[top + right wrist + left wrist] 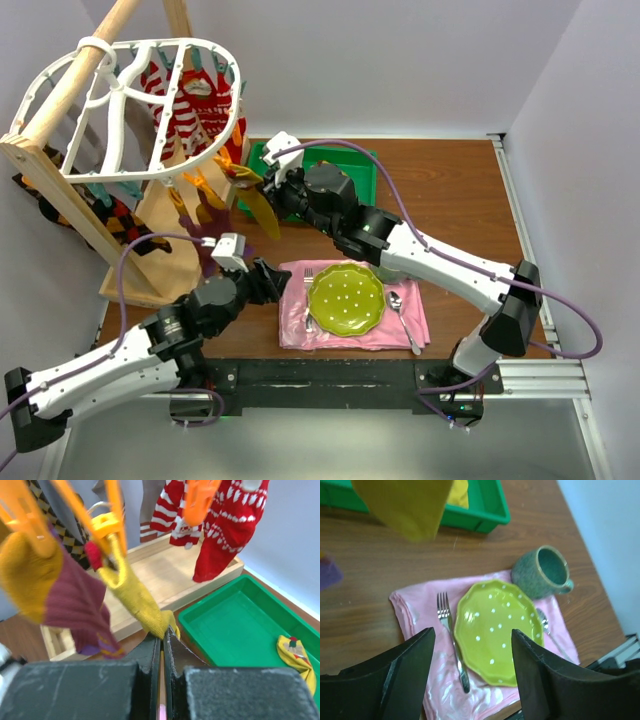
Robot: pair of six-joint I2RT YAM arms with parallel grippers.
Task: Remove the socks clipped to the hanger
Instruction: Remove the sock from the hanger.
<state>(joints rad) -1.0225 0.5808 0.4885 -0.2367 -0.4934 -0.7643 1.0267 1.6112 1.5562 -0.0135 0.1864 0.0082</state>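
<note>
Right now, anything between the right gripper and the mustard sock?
Nothing visible. The right gripper, shut, sits at the upper part of the mustard sock; whether it pinches it is unclear. The maroon sock hangs beside, left in the wrist view, not between.

Plate (496,630) on napkin (410,611) ahead between left jaws, fork (453,647) at its left; sock (137,597) just beyond right jaws, tray (235,625) rightward.

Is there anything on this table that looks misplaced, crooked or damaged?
Nothing looks spilled or broken. The odd part is a meal setting beside the laundry: a creased pink napkin carries a green plate, fork and spoon, close to the socks on the hanger.
</note>
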